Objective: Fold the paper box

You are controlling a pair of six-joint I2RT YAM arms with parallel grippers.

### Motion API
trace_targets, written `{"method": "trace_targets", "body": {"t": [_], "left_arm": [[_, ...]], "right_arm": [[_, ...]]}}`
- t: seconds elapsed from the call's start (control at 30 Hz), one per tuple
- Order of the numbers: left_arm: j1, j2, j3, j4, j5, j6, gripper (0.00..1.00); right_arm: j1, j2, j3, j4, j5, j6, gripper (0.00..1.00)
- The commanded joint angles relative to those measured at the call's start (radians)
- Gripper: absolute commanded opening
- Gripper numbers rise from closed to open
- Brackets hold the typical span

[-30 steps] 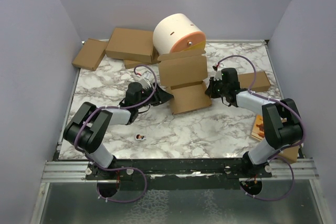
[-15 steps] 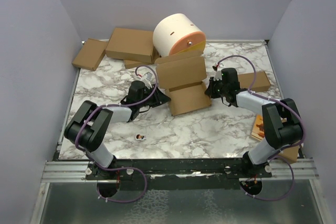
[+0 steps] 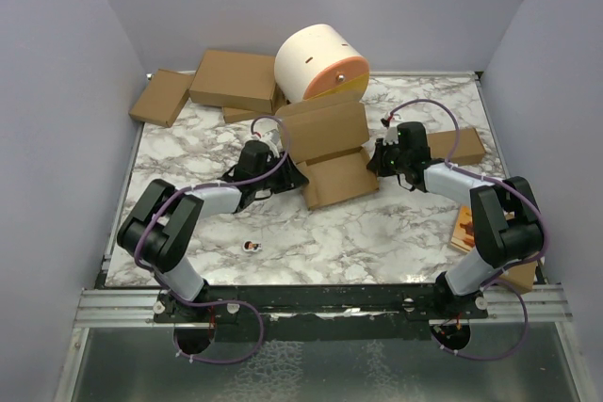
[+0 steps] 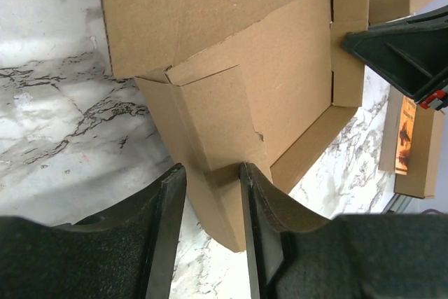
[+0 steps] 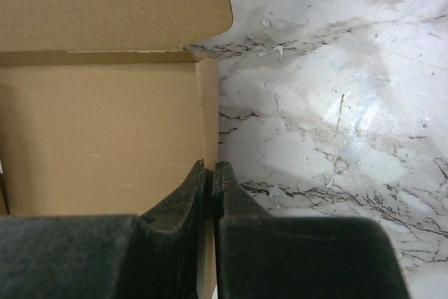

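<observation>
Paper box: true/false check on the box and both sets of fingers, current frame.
1. The right fingers are shut on a side wall of the paper box. True.
2. The left fingers are clamped shut with nothing between them. False: they stand apart, straddling a box wall.
3. The paper box lies as a flat sheet. False: its side walls are raised into a tray.
4. A white cylinder sits beyond the box's far end. True.

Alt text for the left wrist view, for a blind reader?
Two dark fingers of the left hand straddle a side wall of the half-folded paper box on a marble table; the right hand touches its far flap.
</observation>
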Motion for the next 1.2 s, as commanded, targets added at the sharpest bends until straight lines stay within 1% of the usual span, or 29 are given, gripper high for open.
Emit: {"method": "trace_targets", "body": {"t": [0.0,0.13,0.33,0.43,0.53,0.8,1.03,1.1,1.17], "left_arm": [[-0.027,0.017,0.039,-0.079,-0.055,0.03,0.41],[-0.057,0.017,0.059,-0.151,-0.12,0.021,0.42],[-0.113,0.019,0.114,-0.276,-0.257,0.012,0.44],[-0.14,0.028,0.153,-0.354,-0.335,0.0,0.43],[-0.163,0.035,0.168,-0.4,-0.379,-0.02,0.4],[-0.179,0.05,0.171,-0.436,-0.405,-0.05,0.28],[-0.186,0.027,0.162,-0.42,-0.413,-0.047,0.29],[-0.185,0.025,0.164,-0.431,-0.421,-0.047,0.25],[-0.186,0.031,0.172,-0.449,-0.423,-0.044,0.25]], "right_arm": [[0.007,-0.006,0.007,0.019,-0.045,0.027,0.01],[0.008,-0.013,0.007,0.019,-0.047,0.033,0.01],[0.02,-0.026,0.004,0.023,-0.048,0.04,0.01],[0.025,-0.025,0.005,0.022,-0.05,0.041,0.01],[0.026,-0.028,0.006,0.022,-0.051,0.043,0.01],[0.027,-0.035,0.006,0.021,-0.055,0.046,0.01],[0.027,-0.035,0.007,0.022,-0.06,0.045,0.01],[0.027,-0.034,0.006,0.021,-0.062,0.045,0.01],[0.027,-0.034,0.006,0.021,-0.062,0.046,0.01]]}}
